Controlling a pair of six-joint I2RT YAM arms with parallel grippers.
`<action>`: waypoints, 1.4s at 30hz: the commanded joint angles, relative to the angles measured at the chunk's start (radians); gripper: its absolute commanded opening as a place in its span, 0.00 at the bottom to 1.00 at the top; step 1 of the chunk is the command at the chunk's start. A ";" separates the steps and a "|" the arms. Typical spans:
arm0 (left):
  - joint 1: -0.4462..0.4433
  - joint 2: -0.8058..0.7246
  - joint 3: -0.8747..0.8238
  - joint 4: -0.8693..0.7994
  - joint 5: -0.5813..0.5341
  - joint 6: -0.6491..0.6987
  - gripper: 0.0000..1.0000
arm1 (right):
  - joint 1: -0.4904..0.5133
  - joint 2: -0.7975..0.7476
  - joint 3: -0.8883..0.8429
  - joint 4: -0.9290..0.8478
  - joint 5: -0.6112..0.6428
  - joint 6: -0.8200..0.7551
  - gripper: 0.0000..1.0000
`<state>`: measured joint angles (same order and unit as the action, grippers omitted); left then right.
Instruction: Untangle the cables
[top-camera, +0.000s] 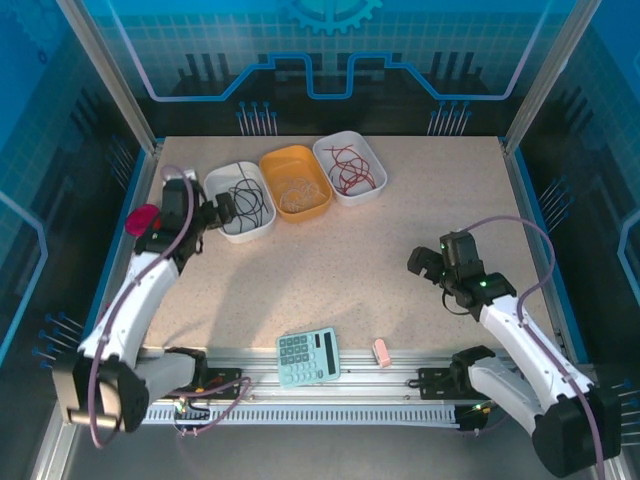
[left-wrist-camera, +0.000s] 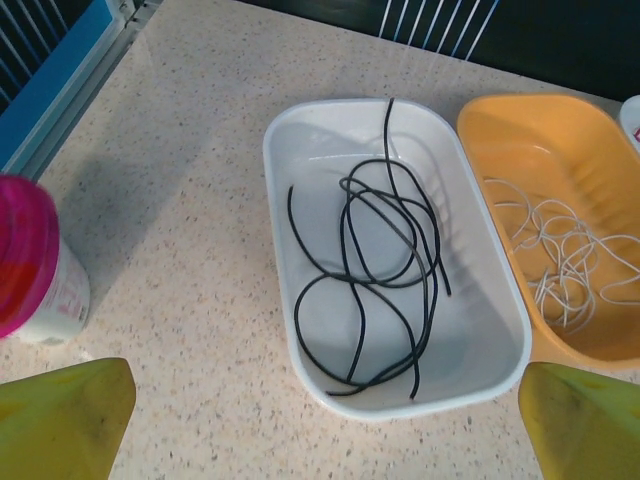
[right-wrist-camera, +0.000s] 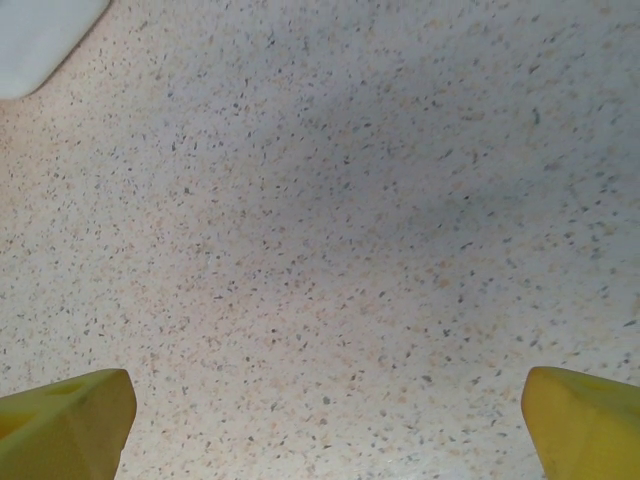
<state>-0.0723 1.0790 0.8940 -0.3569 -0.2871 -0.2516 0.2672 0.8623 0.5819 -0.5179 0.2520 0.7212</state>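
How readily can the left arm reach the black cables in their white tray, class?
Probably yes: the left gripper is open, facing the white tray, and the black cables lie uncovered inside it.

speckled tabletop (right-wrist-camera: 320, 240) bears a white tray (left-wrist-camera: 480, 330) ahead of the left gripper (left-wrist-camera: 325, 420), an orange tray (left-wrist-camera: 540, 130) right of it, and a pink-lidded jar (left-wrist-camera: 30, 260) left of the jaws.

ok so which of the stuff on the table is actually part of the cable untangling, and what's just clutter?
Job:
- thin black cables in the left white plastic tray
- thin whitish cables in the orange plastic tray
- thin red cables in the right white plastic tray

Lying about:
- teal calculator
- small pink block
- white container with pink lid
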 joint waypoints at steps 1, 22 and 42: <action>-0.003 -0.120 -0.142 0.113 0.004 -0.078 0.99 | -0.008 -0.059 -0.050 0.067 0.084 -0.066 1.00; -0.007 -0.160 -0.721 0.926 0.100 0.270 0.99 | -0.019 -0.240 -0.289 0.577 0.284 -0.436 1.00; 0.052 0.472 -0.648 1.533 0.271 0.283 0.99 | -0.165 -0.059 -0.390 1.024 0.096 -0.658 1.00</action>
<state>-0.0418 1.5002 0.2241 1.0451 -0.0719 0.0437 0.1287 0.7910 0.2142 0.3927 0.3969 0.0982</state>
